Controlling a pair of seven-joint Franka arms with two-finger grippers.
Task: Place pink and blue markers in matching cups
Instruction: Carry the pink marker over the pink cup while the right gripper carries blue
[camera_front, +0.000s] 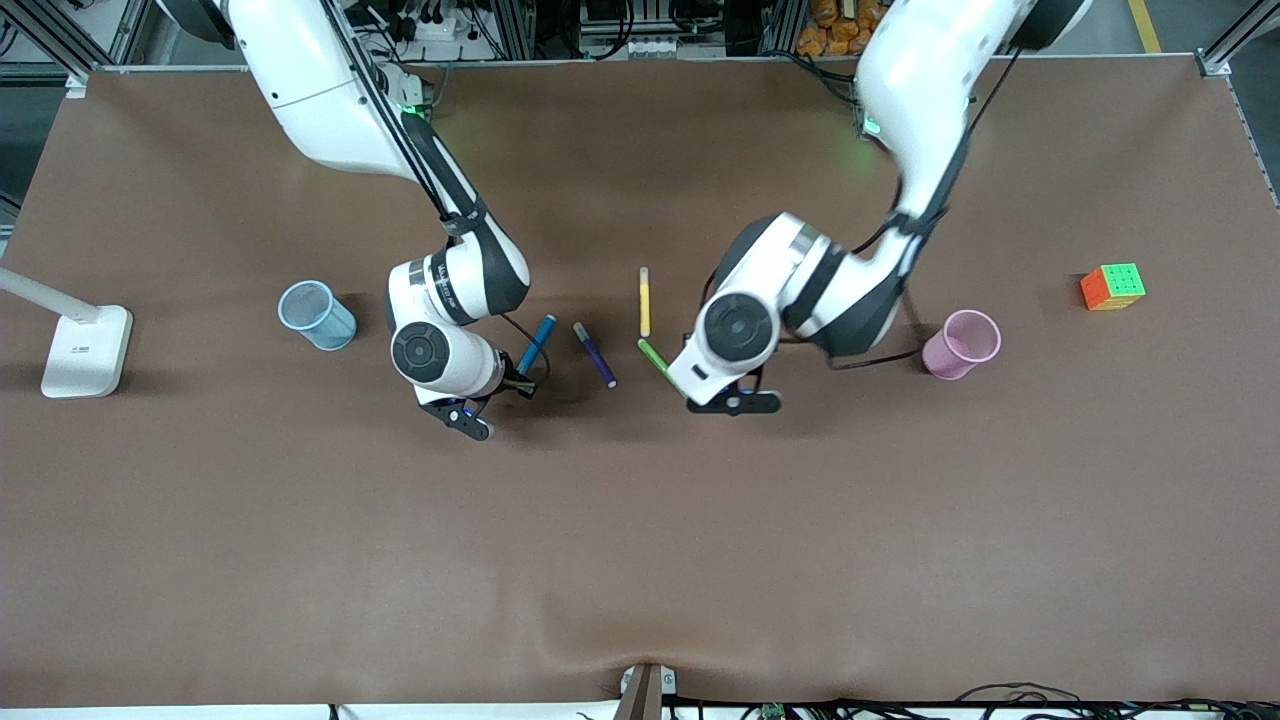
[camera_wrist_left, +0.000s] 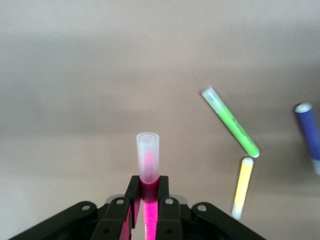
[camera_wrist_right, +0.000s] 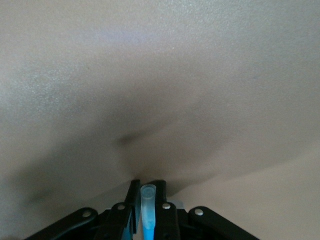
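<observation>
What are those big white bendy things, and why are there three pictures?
They are two robot arms at a brown table. One picture looks down from a high camera; the other two come from small cameras on the arms' wrists. The left end effector is shut on the pink marker. The right end effector is shut on the blue marker. Purple, yellow and green markers lie between the arms. A blue cup stands toward the right arm's end, near a white lamp base; a pink cup and a colourful cube sit toward the left arm's end.
</observation>
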